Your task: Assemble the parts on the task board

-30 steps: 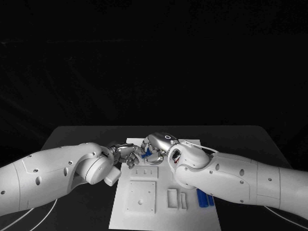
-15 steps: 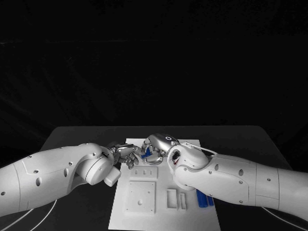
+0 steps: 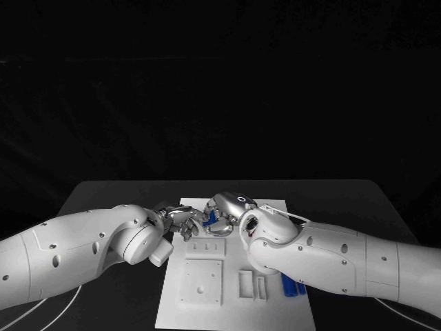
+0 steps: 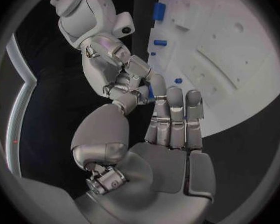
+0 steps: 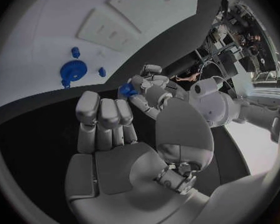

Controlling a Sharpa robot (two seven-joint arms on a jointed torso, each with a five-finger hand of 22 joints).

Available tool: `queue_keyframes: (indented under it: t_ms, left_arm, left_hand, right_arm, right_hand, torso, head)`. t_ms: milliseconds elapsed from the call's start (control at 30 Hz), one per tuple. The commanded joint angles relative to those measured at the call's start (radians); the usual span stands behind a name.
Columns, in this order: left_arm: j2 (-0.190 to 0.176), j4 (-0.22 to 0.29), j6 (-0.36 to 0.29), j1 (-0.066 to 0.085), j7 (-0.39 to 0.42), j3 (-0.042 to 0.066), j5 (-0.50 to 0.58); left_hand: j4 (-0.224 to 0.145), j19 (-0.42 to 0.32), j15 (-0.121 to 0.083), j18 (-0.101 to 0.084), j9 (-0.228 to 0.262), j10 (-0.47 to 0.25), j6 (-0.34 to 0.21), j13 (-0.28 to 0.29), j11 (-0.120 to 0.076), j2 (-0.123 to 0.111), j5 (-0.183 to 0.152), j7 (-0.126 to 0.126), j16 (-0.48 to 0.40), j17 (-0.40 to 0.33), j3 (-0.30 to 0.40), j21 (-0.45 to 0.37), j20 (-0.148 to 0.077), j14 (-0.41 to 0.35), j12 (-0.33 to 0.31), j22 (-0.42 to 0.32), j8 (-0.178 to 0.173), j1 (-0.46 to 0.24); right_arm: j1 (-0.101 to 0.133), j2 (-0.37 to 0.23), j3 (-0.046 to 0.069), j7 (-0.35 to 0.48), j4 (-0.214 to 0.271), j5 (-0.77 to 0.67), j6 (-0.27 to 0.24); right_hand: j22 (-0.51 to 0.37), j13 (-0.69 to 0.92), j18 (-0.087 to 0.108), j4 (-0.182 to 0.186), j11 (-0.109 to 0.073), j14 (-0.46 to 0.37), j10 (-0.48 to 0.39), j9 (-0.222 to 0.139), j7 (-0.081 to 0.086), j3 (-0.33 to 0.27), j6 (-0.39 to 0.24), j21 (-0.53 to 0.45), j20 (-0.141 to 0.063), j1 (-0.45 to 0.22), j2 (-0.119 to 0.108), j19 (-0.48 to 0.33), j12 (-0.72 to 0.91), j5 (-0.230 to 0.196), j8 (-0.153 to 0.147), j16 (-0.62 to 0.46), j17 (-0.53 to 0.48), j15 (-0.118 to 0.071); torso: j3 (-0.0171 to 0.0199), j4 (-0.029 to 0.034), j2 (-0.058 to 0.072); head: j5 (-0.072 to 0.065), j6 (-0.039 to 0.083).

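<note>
Over the far part of the white task board [image 3: 236, 303] my two hands meet fingertip to fingertip. A small blue part [image 3: 211, 218] [image 4: 157, 91] [image 5: 127, 89] sits pinched between them. My left hand [image 3: 179, 222] [image 4: 168, 149] touches it from the left with thumb and fingertips, its other fingers straight and side by side. My right hand [image 3: 225, 210] [image 5: 124, 154] touches it from the right the same way. Which hand carries the part's weight I cannot tell. A blue gear [image 5: 71, 70] with two small blue parts beside it stands in the board.
Two long blue parts [image 3: 292, 284] lie near the board's right edge, by my right forearm. Raised white blocks [image 3: 202, 281] and slots take up the board's near half. Black table [image 3: 121, 200] surrounds the board on both sides.
My right arm has shifted slightly toward the left. The hands stay together around the blue part.
</note>
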Motion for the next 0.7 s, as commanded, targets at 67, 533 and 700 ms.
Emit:
queue_keyframes:
  t_ms: [67,533,700]
  left_arm:
    - [0.008,0.007,0.020,0.005,0.028,0.005,-0.039]
    - [0.010,0.000,0.040,0.004,0.019,0.005,-0.103]
    - [0.013,-0.007,0.011,0.004,0.018,0.005,-0.144]
  left_hand:
    - [0.005,0.003,-0.015,-0.015,0.001,-0.002,0.127,-0.001,-0.008,-0.006,-0.009,-0.077,0.007,-0.001,-0.003,0.005,-0.124,0.009,0.000,-0.002,0.005,0.008]
    - [-0.003,0.003,-0.018,-0.015,0.003,0.004,0.135,-0.003,-0.011,0.000,0.000,-0.079,0.014,-0.003,-0.002,0.010,-0.126,0.013,0.003,-0.006,0.003,0.022]
    - [-0.008,0.007,-0.021,-0.014,0.005,0.011,0.143,-0.004,-0.014,-0.002,0.012,-0.082,0.021,-0.004,-0.005,0.015,-0.128,0.018,0.007,-0.008,0.004,0.023]
  right_arm:
    - [-0.005,0.001,-0.003,-0.034,-0.003,-0.010,0.016]
    - [-0.005,-0.002,-0.003,0.028,-0.026,0.043,-0.015]
    - [-0.005,-0.023,-0.003,0.079,-0.024,0.082,-0.036]
  right_hand:
    - [0.005,0.019,0.089,0.004,0.002,0.000,0.007,-0.001,0.031,-0.005,0.058,-0.005,-0.003,-0.017,0.000,0.002,0.004,0.007,0.001,-0.006,0.001,-0.010]
    - [0.000,-0.050,0.089,0.040,0.014,-0.007,-0.098,-0.012,0.044,0.002,0.017,-0.019,-0.004,-0.045,-0.101,-0.006,-0.100,-0.005,-0.028,-0.022,-0.005,0.001]
    - [-0.011,-0.094,0.089,0.028,0.067,-0.057,-0.199,-0.044,0.097,-0.077,-0.132,-0.068,0.007,-0.080,-0.146,-0.068,-0.180,-0.011,-0.109,-0.064,-0.017,0.056]
  torso:
    - [0.0002,0.0004,0.000]
    - [-0.0001,-0.0010,-0.001]
    - [0.0006,-0.0006,0.000]
  head:
    - [-0.002,0.001]
    - [0.002,0.000]
    - [0.003,-0.003]
